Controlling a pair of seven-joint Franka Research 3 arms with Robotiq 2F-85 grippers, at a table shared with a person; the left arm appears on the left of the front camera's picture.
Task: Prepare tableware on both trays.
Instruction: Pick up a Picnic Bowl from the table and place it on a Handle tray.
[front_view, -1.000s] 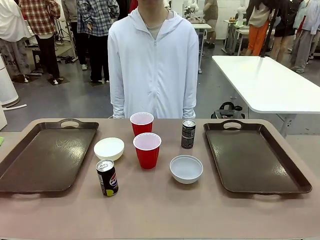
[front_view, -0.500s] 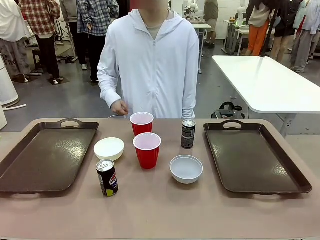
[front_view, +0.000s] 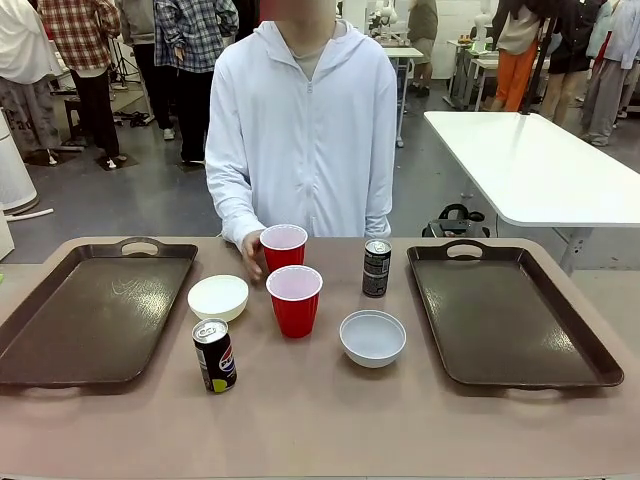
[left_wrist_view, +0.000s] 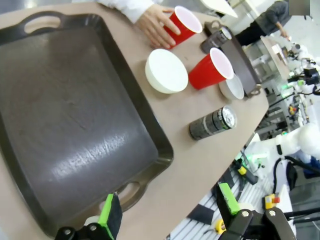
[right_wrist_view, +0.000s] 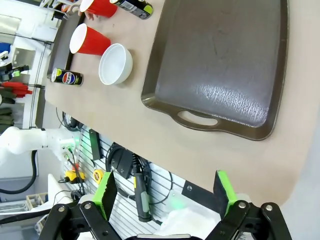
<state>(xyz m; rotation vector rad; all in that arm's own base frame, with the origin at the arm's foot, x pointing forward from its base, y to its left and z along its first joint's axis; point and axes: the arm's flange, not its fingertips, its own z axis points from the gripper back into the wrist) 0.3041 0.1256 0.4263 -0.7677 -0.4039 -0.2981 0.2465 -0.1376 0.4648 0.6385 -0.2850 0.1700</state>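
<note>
Two dark brown trays lie on the table, the left tray (front_view: 95, 310) and the right tray (front_view: 505, 310), both bare. Between them stand two red cups (front_view: 294, 300) (front_view: 283, 247), two white bowls (front_view: 218, 297) (front_view: 373, 337) and two dark cans (front_view: 214, 355) (front_view: 376, 267). The person's hand (front_view: 250, 250) touches the far red cup. My left gripper (left_wrist_view: 170, 212) hangs open short of the left tray's near rim (left_wrist_view: 150, 170). My right gripper (right_wrist_view: 165, 192) is open above the table edge by the right tray's handle (right_wrist_view: 197, 119).
A person in a white hoodie (front_view: 305, 120) stands at the far side of the table. A white table (front_view: 540, 160) stands behind to the right. Other people stand farther back.
The person's hand has come forward to the far red cup. Cups, bowls, cans and trays have not moved.
</note>
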